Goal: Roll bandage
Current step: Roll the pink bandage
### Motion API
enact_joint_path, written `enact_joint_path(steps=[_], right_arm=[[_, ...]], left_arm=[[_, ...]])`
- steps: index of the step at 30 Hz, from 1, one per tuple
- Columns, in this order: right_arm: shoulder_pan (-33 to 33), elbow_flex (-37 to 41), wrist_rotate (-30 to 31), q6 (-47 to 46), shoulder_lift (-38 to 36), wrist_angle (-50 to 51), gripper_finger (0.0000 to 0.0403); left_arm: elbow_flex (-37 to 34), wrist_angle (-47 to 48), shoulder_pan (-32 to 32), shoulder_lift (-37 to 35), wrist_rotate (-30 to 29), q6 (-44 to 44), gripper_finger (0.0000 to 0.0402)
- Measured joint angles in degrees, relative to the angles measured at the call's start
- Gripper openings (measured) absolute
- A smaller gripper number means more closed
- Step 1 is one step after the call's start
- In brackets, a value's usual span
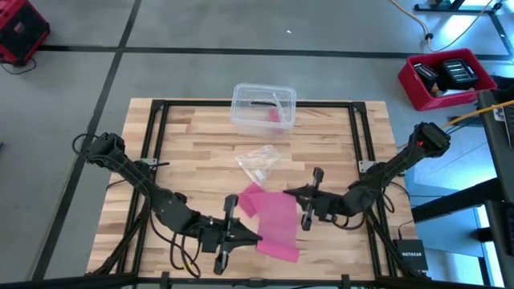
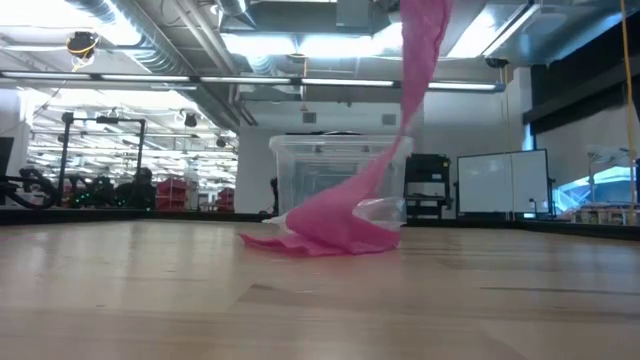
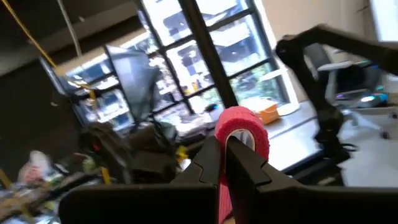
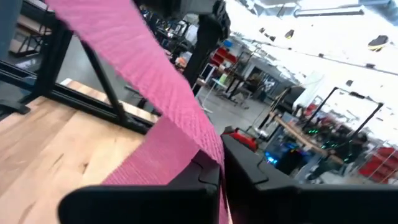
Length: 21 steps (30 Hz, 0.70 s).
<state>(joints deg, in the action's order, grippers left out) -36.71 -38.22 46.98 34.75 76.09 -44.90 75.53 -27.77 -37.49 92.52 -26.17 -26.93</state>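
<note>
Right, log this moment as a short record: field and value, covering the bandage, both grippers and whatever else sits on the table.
bandage: pink bandage, partly wound into a small roll at one end, strip lifted off the table, far end lying crumpled on the wood
left gripper: left gripper shut on the rolled end, front of table
right gripper: right gripper shut on the strip, just right of the left one
clear plastic box: clear plastic box at the table's far edge, centre
clear wrapper: clear wrapper between box and bandage
table: wooden table
</note>
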Motion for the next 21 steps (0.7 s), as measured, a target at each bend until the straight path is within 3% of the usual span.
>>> enact_joint_path(steps=[14,21], right_arm=[[0.0,0.0,0.0,8.2,-8.4,0.1,0.0004],[-0.1,0.0,-0.1,9.0,-11.7,0.1,0.0007]], left_arm=[[0.0,8.5,1.7,5.6,0.0,12.4,0.0],[0.0,15.3,3.2,5.8,-6.5,19.0,0.0]])
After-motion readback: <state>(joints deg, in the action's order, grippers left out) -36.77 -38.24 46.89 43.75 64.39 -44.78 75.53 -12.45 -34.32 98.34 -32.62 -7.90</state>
